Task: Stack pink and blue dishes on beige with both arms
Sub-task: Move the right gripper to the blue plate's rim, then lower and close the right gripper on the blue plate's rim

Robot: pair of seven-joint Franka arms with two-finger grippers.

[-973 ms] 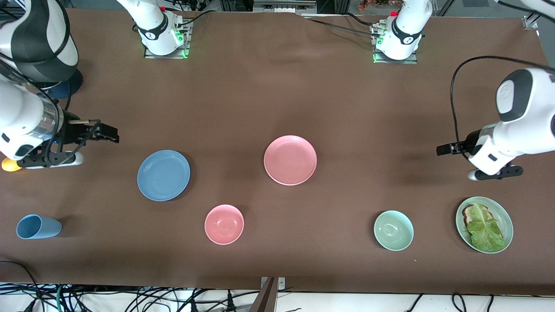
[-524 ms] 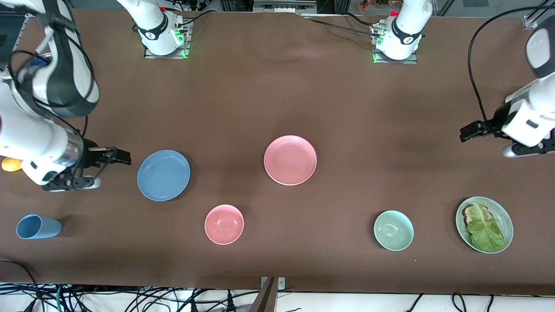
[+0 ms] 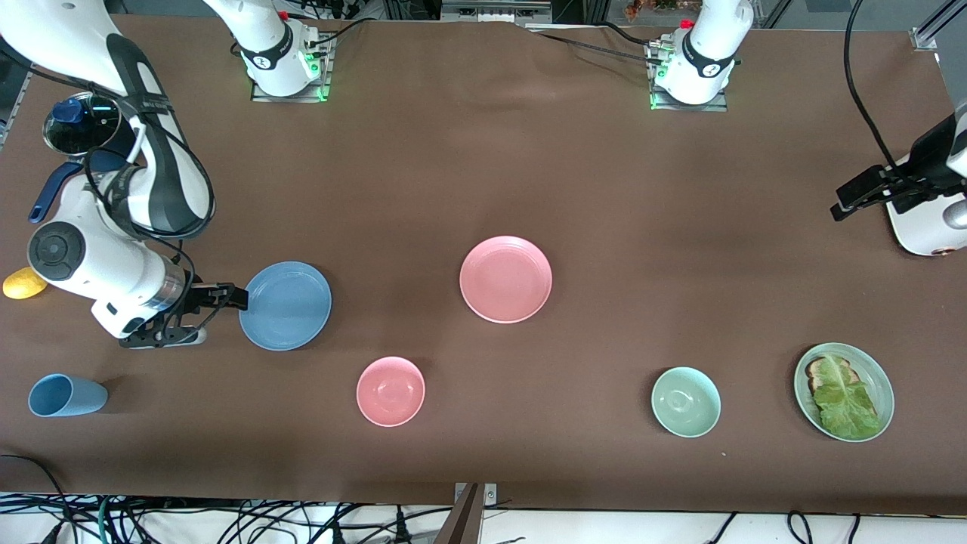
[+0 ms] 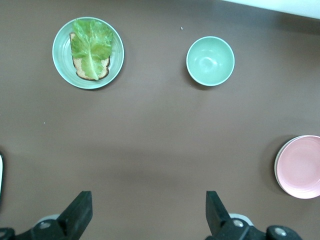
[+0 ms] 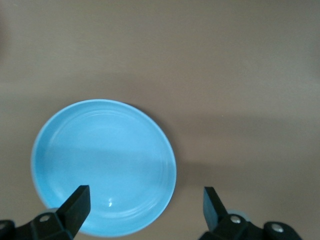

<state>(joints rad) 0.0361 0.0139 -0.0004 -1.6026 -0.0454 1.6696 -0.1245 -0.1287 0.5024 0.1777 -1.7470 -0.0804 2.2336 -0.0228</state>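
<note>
Blue plate [image 3: 285,305] lies flat on the surface toward the right arm's end, its rim just beside the right claw [image 3: 227,296], spread wide and empty, while the left claw [image 3: 857,198], equally wide, hovers well apart from the pink plate [image 3: 505,279].

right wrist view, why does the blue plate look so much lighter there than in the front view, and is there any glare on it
Right wrist view: the blue plate looks washed-out cyan with soft pale sheen and one tiny bright speck near the left pincer, and the brown table looks tan. Front view: the same plate is deeper, matte, casting a soft shadow.
</note>
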